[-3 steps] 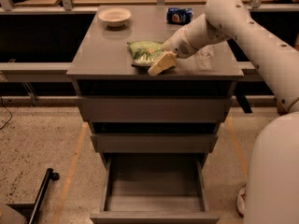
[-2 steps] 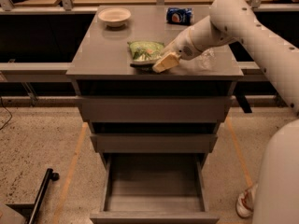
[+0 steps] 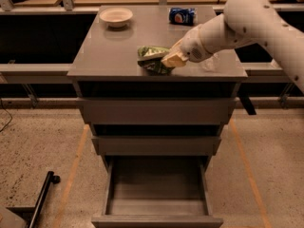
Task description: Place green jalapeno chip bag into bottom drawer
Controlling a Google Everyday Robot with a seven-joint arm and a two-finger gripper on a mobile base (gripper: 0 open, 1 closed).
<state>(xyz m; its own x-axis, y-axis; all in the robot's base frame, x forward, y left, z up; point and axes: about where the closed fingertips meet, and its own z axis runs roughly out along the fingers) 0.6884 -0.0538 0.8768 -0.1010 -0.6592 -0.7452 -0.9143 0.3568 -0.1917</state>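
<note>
Most is left: the chip bag is touched on the cabinet top by the gripper, whose hold cannot be told, and the opened bottom drawer is unfilled.

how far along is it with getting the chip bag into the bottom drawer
Done: the bottom drawer stands open. In hand: the gripper is at the green jalapeno chip bag on the cabinet top. Left: lifting it and lowering it into the drawer.
</note>
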